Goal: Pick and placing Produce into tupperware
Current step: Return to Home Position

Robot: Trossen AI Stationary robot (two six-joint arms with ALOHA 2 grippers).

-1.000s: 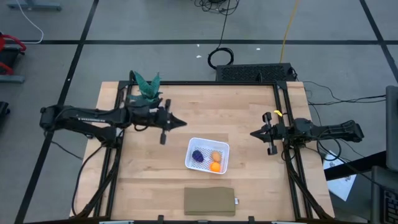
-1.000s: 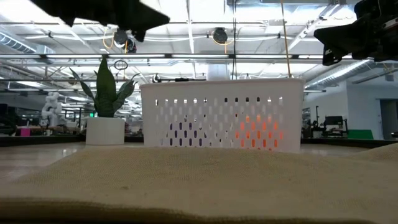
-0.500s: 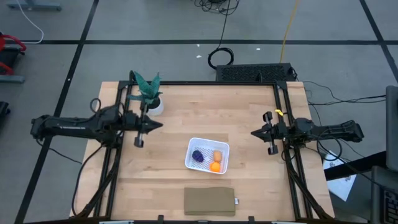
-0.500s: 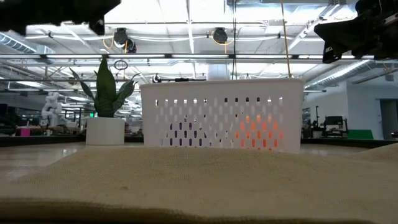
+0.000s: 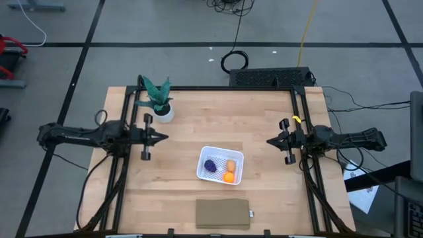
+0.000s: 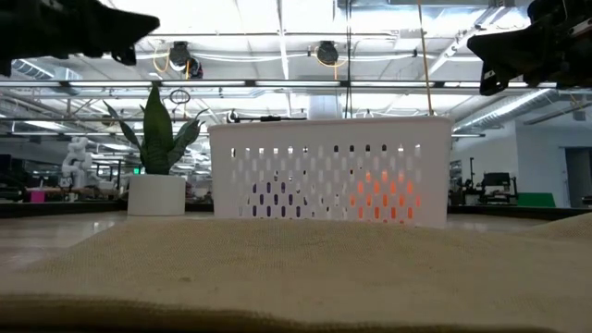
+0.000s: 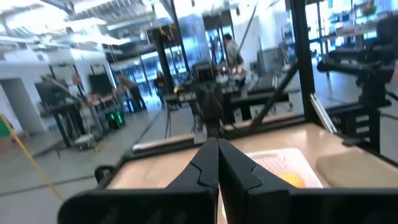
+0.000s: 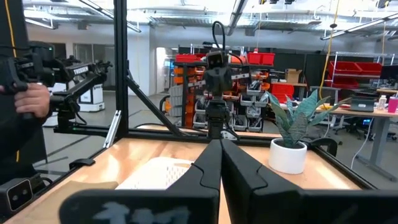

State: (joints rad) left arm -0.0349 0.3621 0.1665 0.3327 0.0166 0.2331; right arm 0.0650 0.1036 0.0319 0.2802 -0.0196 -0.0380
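Left gripper (image 5: 164, 137) hangs over the table (image 5: 218, 112), off to the left of the white basket (image 5: 202, 162) and well apart from it. Its two fingers are pressed tight together and hold nothing. Right gripper (image 5: 269, 141) hangs to the right of the basket, also apart from it. Its fingers are pressed together too, with nothing between them. Both point toward the basket. Inside the basket lie three toy foods. A purple bunch (image 5: 210, 166) is on its left side and a yellow lump (image 5: 230, 165) on its right side. An orange ball (image 5: 229, 177) sits right beside the lump. A green plant (image 5: 158, 98) stands behind the basket, to its left. A brown mat (image 5: 223, 213) lies flat in front of the basket.
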